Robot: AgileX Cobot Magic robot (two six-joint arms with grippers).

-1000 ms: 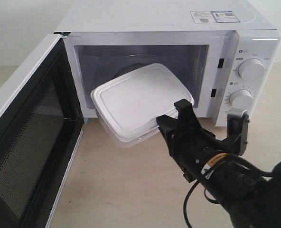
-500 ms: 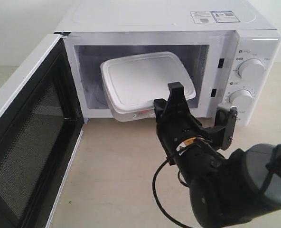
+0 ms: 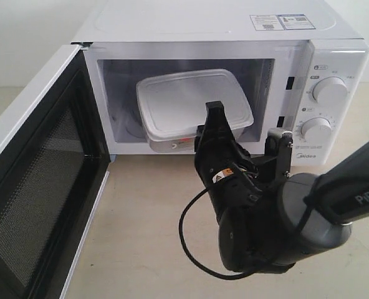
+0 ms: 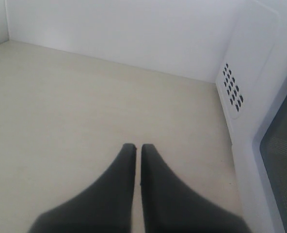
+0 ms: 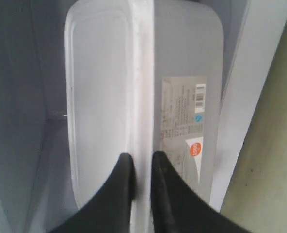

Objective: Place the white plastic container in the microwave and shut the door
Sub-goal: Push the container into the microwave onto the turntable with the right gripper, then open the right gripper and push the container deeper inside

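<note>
The white plastic container (image 3: 184, 103) sits mostly inside the microwave (image 3: 234, 37), its labelled side near the front sill. My right gripper (image 3: 204, 134) is shut on the container's front rim; in the right wrist view its fingers (image 5: 123, 180) pinch the lid edge of the container (image 5: 100, 87), with the red-and-white label (image 5: 187, 119) beside them. The door (image 3: 38, 180) stands wide open at the left, black inner face showing. My left gripper (image 4: 135, 147) is shut and holds nothing, hovering over bare tabletop beside the microwave's vented side (image 4: 233, 92).
The microwave's two knobs (image 3: 329, 90) are on the right panel, close behind the right arm's wrist. A black cable (image 3: 194, 240) loops below the right arm. White walls (image 4: 124, 34) bound the beige table at the back.
My right gripper has pushed the container from outside the opening into the microwave cavity, and the arm has moved forward with it. The door has not moved.
</note>
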